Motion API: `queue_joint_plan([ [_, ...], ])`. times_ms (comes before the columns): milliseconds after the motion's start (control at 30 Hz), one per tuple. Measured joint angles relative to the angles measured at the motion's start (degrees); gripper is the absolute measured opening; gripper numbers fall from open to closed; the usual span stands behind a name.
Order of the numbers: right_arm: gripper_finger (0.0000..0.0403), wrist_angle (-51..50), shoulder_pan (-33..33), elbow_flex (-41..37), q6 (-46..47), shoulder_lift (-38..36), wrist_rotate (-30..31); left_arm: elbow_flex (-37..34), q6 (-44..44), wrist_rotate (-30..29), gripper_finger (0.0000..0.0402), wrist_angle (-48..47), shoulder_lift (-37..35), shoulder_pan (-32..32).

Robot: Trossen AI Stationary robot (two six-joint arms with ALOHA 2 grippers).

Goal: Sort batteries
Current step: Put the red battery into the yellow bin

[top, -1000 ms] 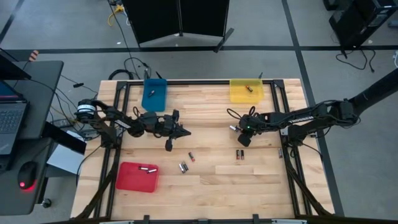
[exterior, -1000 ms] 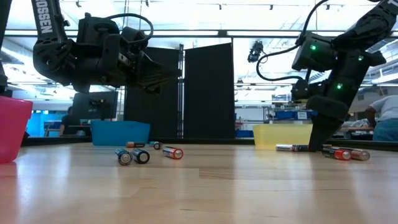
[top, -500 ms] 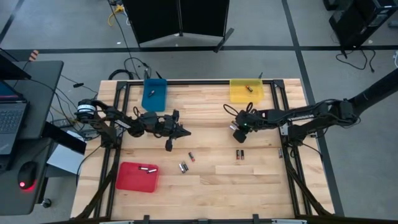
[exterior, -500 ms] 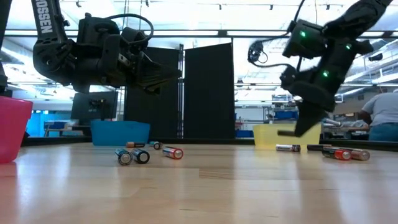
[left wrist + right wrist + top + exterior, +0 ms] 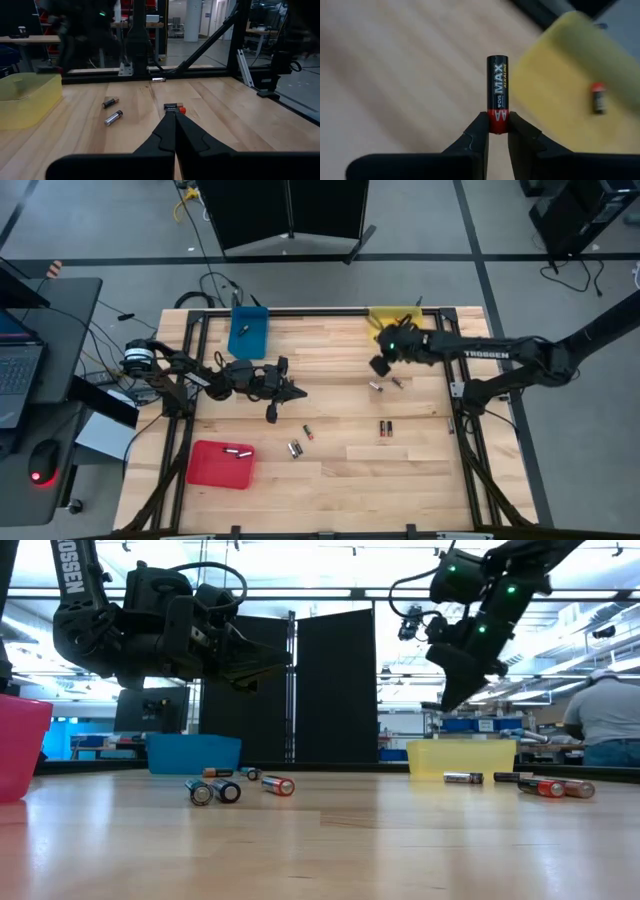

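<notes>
**Over the yellow tray: release the AA cleanly**

Above the near edge of the yellow tray (image 5: 396, 323), your right gripper (image 5: 498, 131) has an AA battery (image 5: 498, 94) pinched by its red end, the fingers (image 5: 475, 136) closed on it and the cell standing straight out beyond them. The right wrist view shows the tray just ahead, with one red-ended cell (image 5: 598, 97) already lying in it. Carry the gripper on until the whole battery is over the tray floor, not its rim, then lower before you open; held by only one end, it could tip or roll out if dropped from height. Open fully so the cell does not cling to one finger.

Your left gripper (image 5: 175, 120) waits over the middle-left of the table (image 5: 400, 470), fingers shut tight on nothing.

Loose batteries remain on the pale wooden boards: two (image 5: 386, 384) just below the yellow tray, a pair (image 5: 386, 428) lying side by side further toward you, and three (image 5: 299, 442) near the table's centre. A red tray (image 5: 212, 472) at the near left holds two cells (image 5: 238, 451); a blue tray (image 5: 256, 338) sits at the far left.

Beyond the table stand black partition panels (image 5: 335, 685), a laptop desk (image 5: 40, 370) at the left side, and a person in a grey top (image 5: 608, 720) at the right of the low view.
</notes>
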Motion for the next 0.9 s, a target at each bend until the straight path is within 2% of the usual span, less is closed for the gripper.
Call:
queue_joint_plan([
  [233,0.0057,1.3,-13.8,0.5,-4.4,0.7,-1.5,0.0,0.0,0.0,0.0006,0.0,0.0,0.0],
  [467,0.0057,6.0,-25.0,0.5,-8.7,8.5,-8.5,0.0,1.3,-0.9,0.0006,-0.4,0.0,0.0],
  [667,0.0057,9.4,-30.7,0.4,-9.9,14.9,-12.0,0.0,1.3,-1.5,0.0006,-1.5,0.0,0.0],
  [900,0.0059,9.8,-33.4,0.6,-10.1,19.0,-13.2,0.0,1.3,-1.6,0.0006,-1.5,0.0,0.0],
])
